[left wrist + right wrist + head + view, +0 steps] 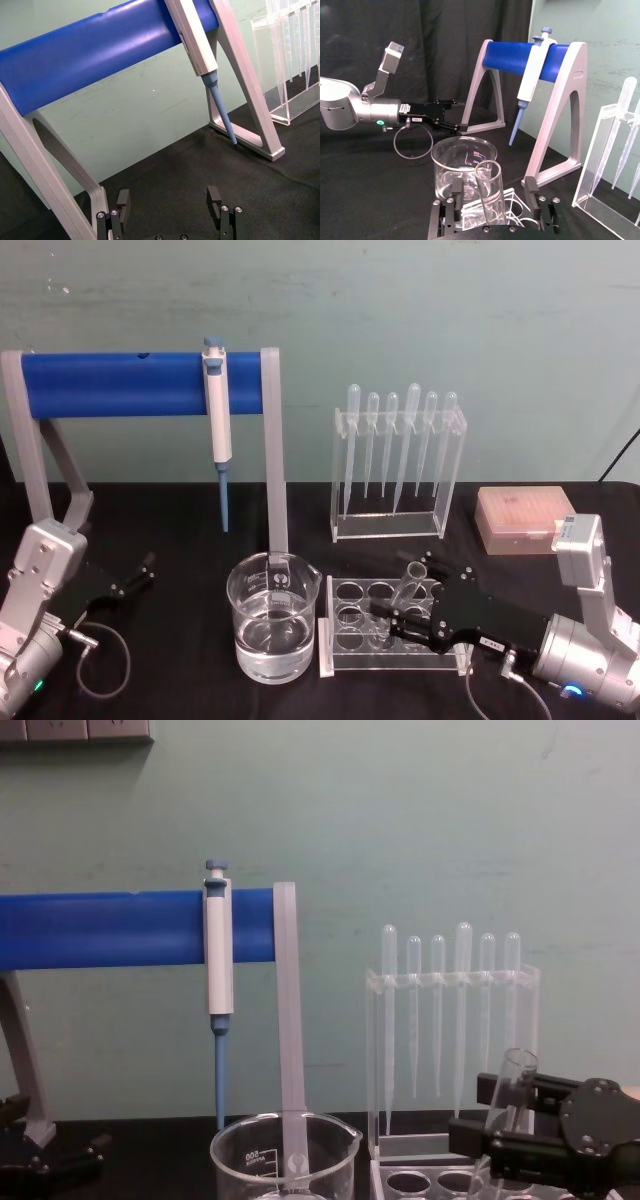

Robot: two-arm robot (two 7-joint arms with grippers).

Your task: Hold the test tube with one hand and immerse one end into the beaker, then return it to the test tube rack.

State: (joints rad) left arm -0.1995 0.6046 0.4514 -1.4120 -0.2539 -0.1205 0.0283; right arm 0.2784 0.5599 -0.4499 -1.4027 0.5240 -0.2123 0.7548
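Observation:
The test tube [414, 572] leans tilted in the clear holed rack [345, 618], its open rim up; it also appears in the right wrist view [487, 175] and chest view [511, 1076]. My right gripper [405, 608] [492, 192] [500, 1136] is open, one finger on each side of the tube and neither touching it. The beaker [273, 615] [462, 165] [285, 1155], holding clear liquid, stands just left of the rack. My left gripper [135, 575] [169, 197] [447, 120] rests open and empty at the table's left, near the stand's foot.
A blue-and-white pipettor [217, 405] hangs from the blue-barred stand [110, 385] behind the beaker. A clear holder of plastic pipettes [400, 455] stands behind the rack, with a pinkish tip box [523, 520] at the right. A cable loop [105, 655] lies by the left arm.

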